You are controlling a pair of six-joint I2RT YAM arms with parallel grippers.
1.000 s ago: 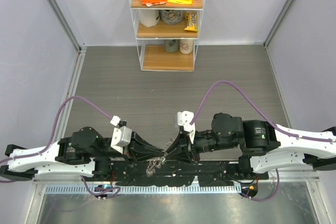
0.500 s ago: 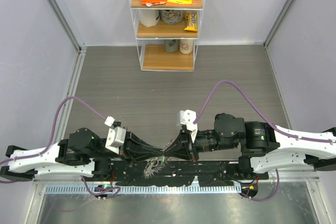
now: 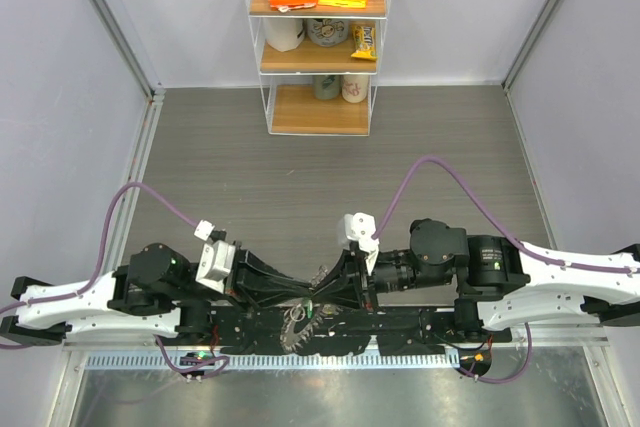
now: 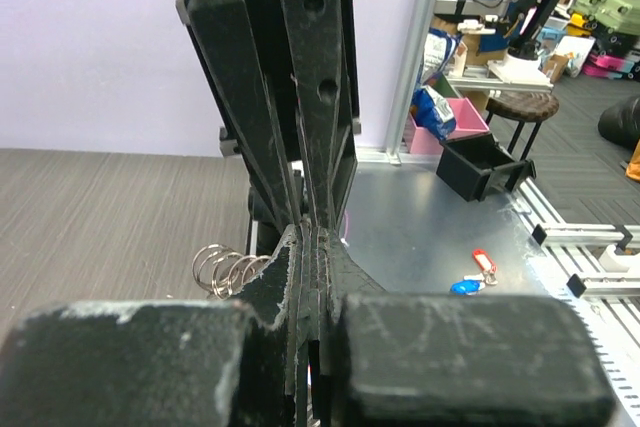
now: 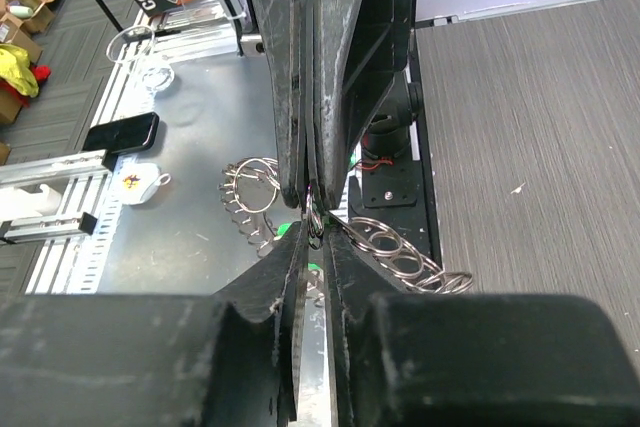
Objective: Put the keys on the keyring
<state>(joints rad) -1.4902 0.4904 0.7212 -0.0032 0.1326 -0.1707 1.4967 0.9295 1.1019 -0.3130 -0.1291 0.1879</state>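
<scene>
My left gripper (image 3: 306, 297) and right gripper (image 3: 320, 297) meet tip to tip high over the near rail. Both are shut. In the right wrist view my right gripper (image 5: 314, 231) pinches a small metal ring (image 5: 316, 215), with the left fingers (image 5: 290, 97) pressed in from above. The green key (image 5: 288, 232) shows just beside and under the tips. The keyring (image 5: 249, 195), a spiky wreath of silvery rings, hangs below; it also shows in the top view (image 3: 293, 323). A chain of linked rings (image 5: 402, 252) trails right. The black-headed key is hidden. My left gripper (image 4: 306, 237) shows a coil of rings (image 4: 226, 269) beside it.
A clear shelf unit (image 3: 318, 42) with snack packs and mugs stands at the far edge. The black base rail (image 3: 400, 327) runs under both grippers. Red and blue key tags (image 4: 474, 273), a phone (image 5: 120, 133) and a white tag (image 5: 138, 183) lie on the metal surface below.
Both wrists have shifted slightly, the left drawing back to the left. The tips stay together and the hanging keyring has swung a little.
</scene>
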